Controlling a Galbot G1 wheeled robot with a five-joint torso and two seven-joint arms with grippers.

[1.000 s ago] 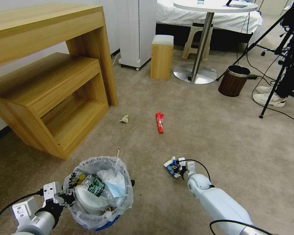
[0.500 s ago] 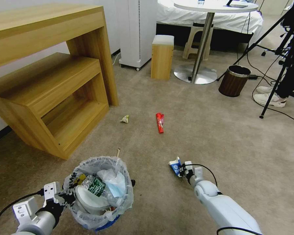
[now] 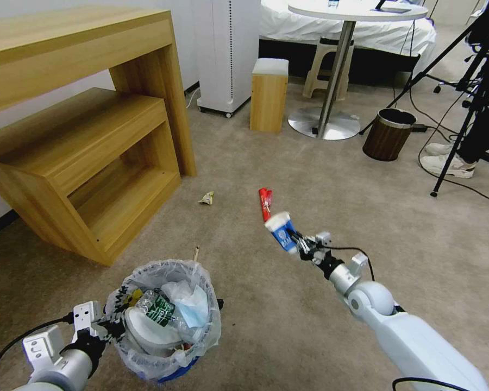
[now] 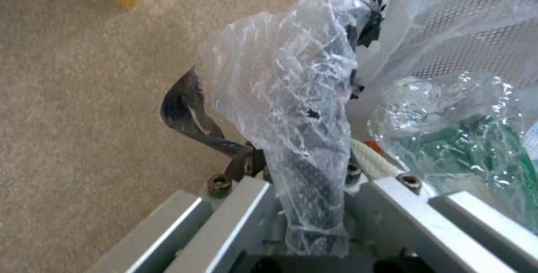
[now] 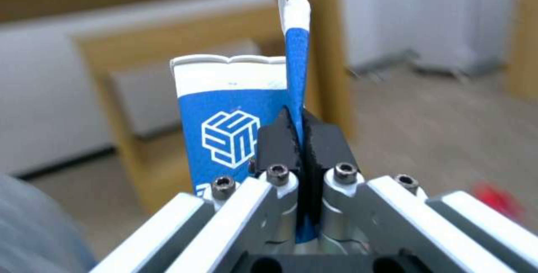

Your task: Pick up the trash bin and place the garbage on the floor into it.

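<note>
The right claw (image 3: 298,244) is clamped on the wall of the blue-white paper cup (image 3: 280,228), which it holds off the floor (image 3: 320,336), out in front of the robot. In the right wrist view, the two black fingers (image 5: 277,140) pinch the flattened cup wall between them; the grip is on one edge only, so the cup (image 5: 224,132) can pivot or slip.

The left claw (image 3: 100,328) is closed on the rim of the trash bin (image 3: 163,317), gripping both the bin edge and its plastic liner (image 4: 291,109). The bin is near the robot's left side and already contains a white slipper, a green-label bottle and a blue mask.

Recommended procedure for the current step:
1. Carry the cup sideways toward the bin without sudden swings.
2. Position the cup above the open mouth, clear of the liner rim.
3. Keep the bin level and steady.
4. Part the fingers only when the cup is over the opening.

Remaining on the floor: a red packet (image 3: 265,202), a small crumpled wrapper (image 3: 207,197) and a wooden stick (image 3: 196,253).
</note>
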